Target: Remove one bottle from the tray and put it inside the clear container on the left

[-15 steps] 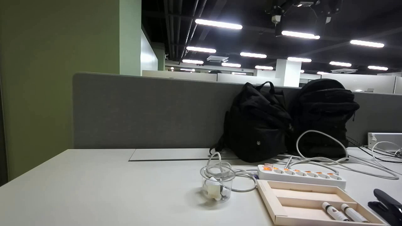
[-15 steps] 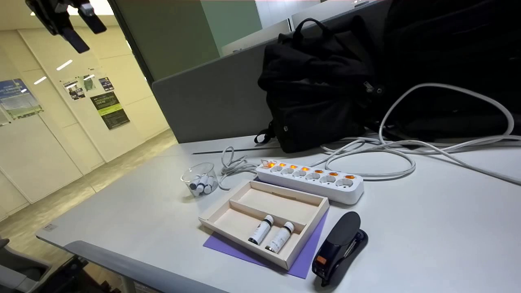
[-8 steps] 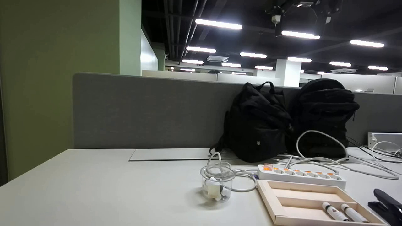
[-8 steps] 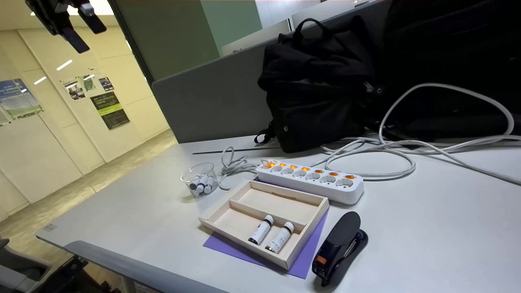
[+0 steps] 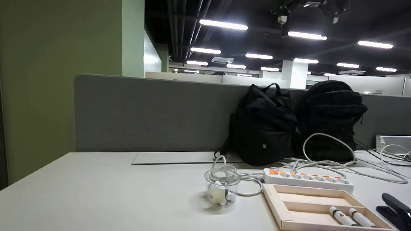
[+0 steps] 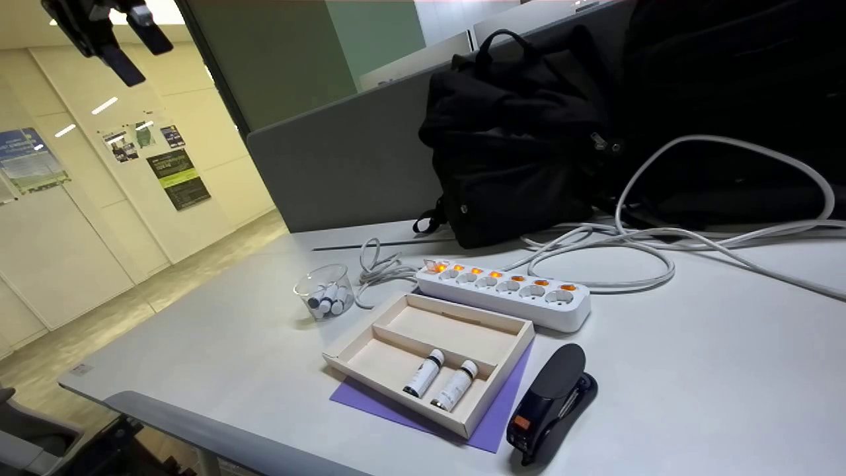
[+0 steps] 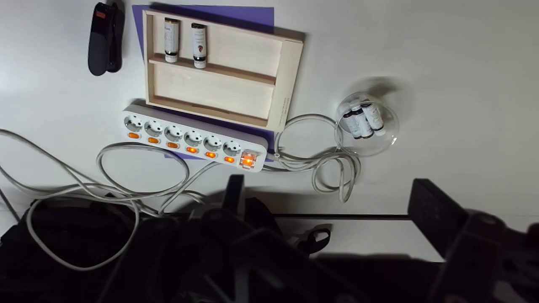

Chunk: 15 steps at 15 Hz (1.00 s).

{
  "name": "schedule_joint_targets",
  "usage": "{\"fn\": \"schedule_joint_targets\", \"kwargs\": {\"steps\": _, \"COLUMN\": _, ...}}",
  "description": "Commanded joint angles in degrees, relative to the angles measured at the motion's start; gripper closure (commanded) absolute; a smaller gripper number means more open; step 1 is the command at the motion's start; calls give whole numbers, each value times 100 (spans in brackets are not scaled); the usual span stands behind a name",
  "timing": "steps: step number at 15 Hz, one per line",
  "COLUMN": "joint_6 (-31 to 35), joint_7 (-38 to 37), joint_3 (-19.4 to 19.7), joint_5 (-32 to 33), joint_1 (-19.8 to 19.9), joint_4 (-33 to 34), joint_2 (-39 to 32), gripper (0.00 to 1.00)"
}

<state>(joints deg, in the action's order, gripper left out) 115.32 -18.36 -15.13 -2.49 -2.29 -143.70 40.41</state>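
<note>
The pincer [image 7: 328,188] hangs well above the desk [image 7: 463,105], fingers [image 7: 434,214] spread apart and holding nothing; below it, and up and left of it in the wrist view, two bottles [image 7: 199,44] lie side by side in one compartment of the one tray [image 7: 210,88]. Their long axes run roughly square to the line between the fingers, so a pinch across the body looks workable. One clear cup [image 7: 374,146], nearer the pincer, holds at least three more bottles [image 7: 363,120].
</note>
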Motion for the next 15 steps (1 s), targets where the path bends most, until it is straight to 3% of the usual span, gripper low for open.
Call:
{"fn": "schedule_joint_targets", "kwargs": {"steps": 1, "joint_6": -16, "joint_7": -44, "joint_3": 65, "joint_5": 55, "joint_1": -78, "joint_4": 15, "joint_2": -17, "gripper": 0}}
{"fn": "schedule_joint_targets", "kwargs": {"steps": 2, "joint_6": -16, "joint_7": -44, "joint_3": 65, "joint_5": 55, "joint_1": -78, "joint_4": 15, "joint_2": -17, "gripper": 0}}
{"fn": "schedule_joint_targets", "kwargs": {"steps": 5, "joint_6": 1038, "joint_7": -116, "joint_3": 85, "joint_5": 396, "joint_1": 204, "joint_4": -251, "joint_2": -268, "gripper": 0}}
{"fn": "schedule_joint_targets", "kwargs": {"steps": 8, "joint_6": 2161, "joint_7": 514, "joint_3": 562, "joint_5": 474, "joint_1": 347, "joint_4": -610, "joint_2": -877, "gripper": 0}}
{"fn": "schedule_joint_targets", "kwargs": {"steps": 10, "joint_6": 2581, "joint_7": 1378, "joint_3": 1167, "joint_5": 262, "joint_1": 264, "joint_4": -716, "joint_2": -1360, "gripper": 0}}
{"fn": "schedule_joint_targets", "kwargs": {"steps": 13, "joint_6": 2419, "joint_7": 2777, "joint_3": 2254, "joint_5": -576, "joint_1": 116, "joint_4": -603, "joint_2": -1968, "gripper": 0}}
{"fn": "schedule_joint_targets", "kwargs": {"steps": 15, "joint_6": 1870, "joint_7": 3310, "joint_3": 2626, "joint_5": -809, "joint_1": 295, "joint_4": -453, "joint_2": -2269, "gripper": 0}}
